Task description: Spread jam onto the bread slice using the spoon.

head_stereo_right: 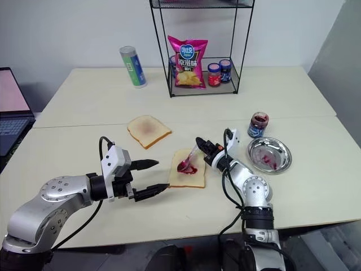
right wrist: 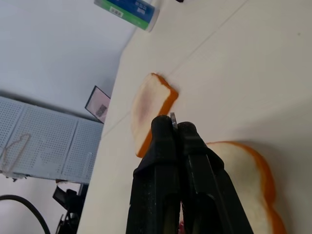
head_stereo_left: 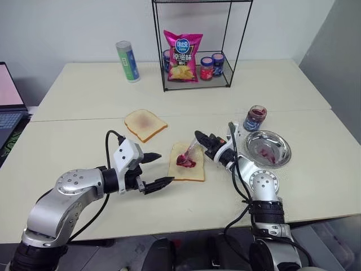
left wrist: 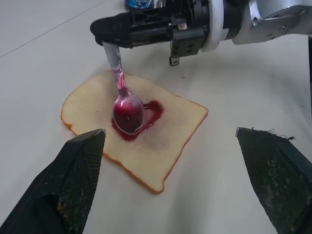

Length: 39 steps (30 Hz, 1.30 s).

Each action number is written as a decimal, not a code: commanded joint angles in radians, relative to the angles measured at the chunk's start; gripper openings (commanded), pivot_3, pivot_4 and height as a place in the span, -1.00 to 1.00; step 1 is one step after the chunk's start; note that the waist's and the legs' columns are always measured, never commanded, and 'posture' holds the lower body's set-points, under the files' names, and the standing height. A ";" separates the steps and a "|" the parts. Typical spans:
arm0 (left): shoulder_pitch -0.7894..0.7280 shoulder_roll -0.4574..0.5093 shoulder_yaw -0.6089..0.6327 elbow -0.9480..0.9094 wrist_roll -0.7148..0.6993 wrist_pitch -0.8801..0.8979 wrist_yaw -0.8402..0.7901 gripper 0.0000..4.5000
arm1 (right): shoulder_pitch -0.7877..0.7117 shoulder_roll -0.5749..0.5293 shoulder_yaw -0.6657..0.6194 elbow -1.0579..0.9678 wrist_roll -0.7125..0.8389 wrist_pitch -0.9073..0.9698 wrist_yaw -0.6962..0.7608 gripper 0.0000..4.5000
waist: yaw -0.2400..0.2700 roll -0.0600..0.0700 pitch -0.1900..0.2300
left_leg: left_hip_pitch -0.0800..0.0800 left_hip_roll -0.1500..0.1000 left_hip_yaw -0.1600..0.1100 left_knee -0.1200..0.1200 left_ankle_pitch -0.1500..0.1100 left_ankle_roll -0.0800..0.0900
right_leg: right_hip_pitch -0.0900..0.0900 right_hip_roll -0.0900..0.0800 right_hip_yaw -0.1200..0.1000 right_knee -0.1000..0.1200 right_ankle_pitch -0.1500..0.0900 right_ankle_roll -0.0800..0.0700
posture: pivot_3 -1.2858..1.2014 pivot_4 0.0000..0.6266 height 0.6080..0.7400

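Two bread slices lie on the table point(head_stereo_left: 84, 214). The bread slice point(head_stereo_left: 194, 170) carrying the jam point(head_stereo_left: 188, 164) sits near the table's centre, between the two arms; a second slice point(head_stereo_left: 145, 124), with only a faint pink smear, lies just beyond it toward the robot's left, apart from it. One spoon point(head_stereo_left: 187, 152) is present. Four jars are counted: three jars point(head_stereo_left: 207, 68) on the bottom shelf of a black wire rack point(head_stereo_left: 237, 51) at the far side, and one open jar point(head_stereo_left: 255, 118) with dark jam inside, standing just beside a round steel dish point(head_stereo_left: 281, 145). The dish holds red-purple smears and nothing else visible. The rack also holds one pink crisp bag point(head_stereo_left: 183, 55). One green-and-blue cylindrical can point(head_stereo_left: 127, 61) stands on the table left of the rack. A laptop point(head_stereo_left: 8, 101) shows at the left edge.

The right gripper point(head_stereo_left: 198, 137) reaches in from the right, roughly level and angled toward the left, its fingers point(right wrist: 168, 161) clenched on the spoon's handle. The spoon slopes down from the fingers, and its jam-coated bowl rests on the jam patch at the slice's centre.

The left gripper point(head_stereo_left: 161, 169) hangs just left of the jam-marked slice, pointing toward it and slightly downward. Its fingers point(left wrist: 78, 175) stand wide apart, released, grasping nothing, and not touching the bread.
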 commanded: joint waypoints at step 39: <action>-0.041 -0.005 -0.017 0.018 0.004 -0.041 -0.005 1.00 | -0.089 -0.106 -0.095 -0.051 0.166 0.073 0.012 -0.99 | 0.000 0.000 0.000 | 0.000 0.000 0.000 0.000 0.000 0.000 | 0.000 0.001 0.000 0.000 -0.001 0.001 | 0.03 -0.52 1.00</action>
